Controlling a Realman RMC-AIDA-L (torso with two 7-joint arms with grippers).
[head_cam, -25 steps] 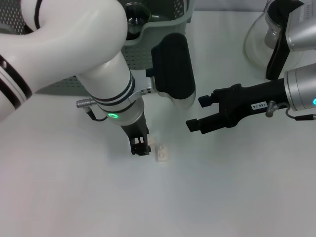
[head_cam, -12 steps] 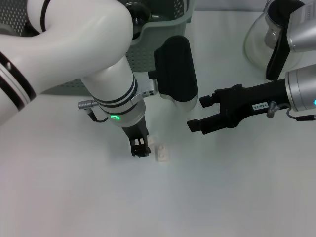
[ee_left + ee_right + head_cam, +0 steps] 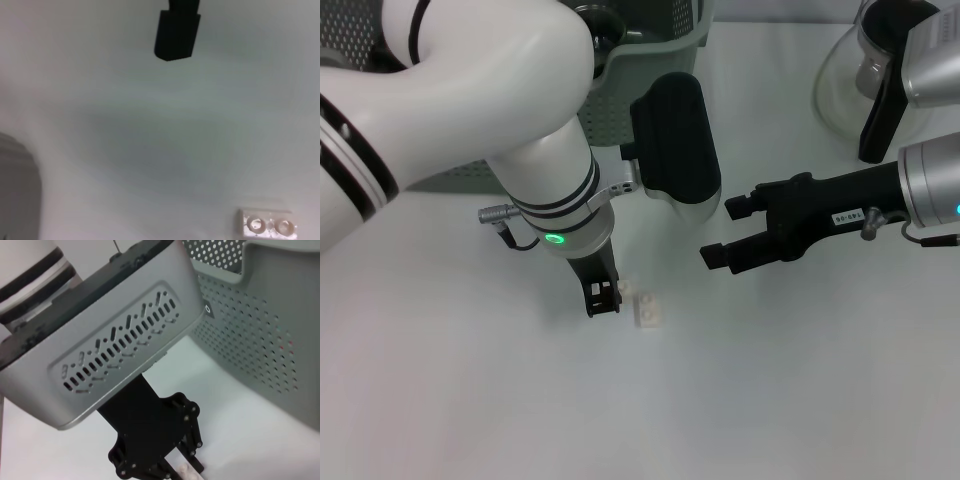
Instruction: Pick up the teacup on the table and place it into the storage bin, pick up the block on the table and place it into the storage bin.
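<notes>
In the head view the left gripper (image 3: 604, 297) points down at the white table (image 3: 770, 400), touching or just beside the small white block (image 3: 646, 310); whether it is spread or closed cannot be told. The right gripper (image 3: 727, 232) hovers to the right, fingers spread and empty. The storage bin (image 3: 650, 45) stands behind.

In the left wrist view the block (image 3: 268, 226) lies flat on the table.

In the right wrist view the bin's perforated wall (image 3: 260, 340) rises behind the left gripper (image 3: 172, 467)

Small white label (image 3: 847, 215) on right arm, lettering seemingly illegible
</notes>
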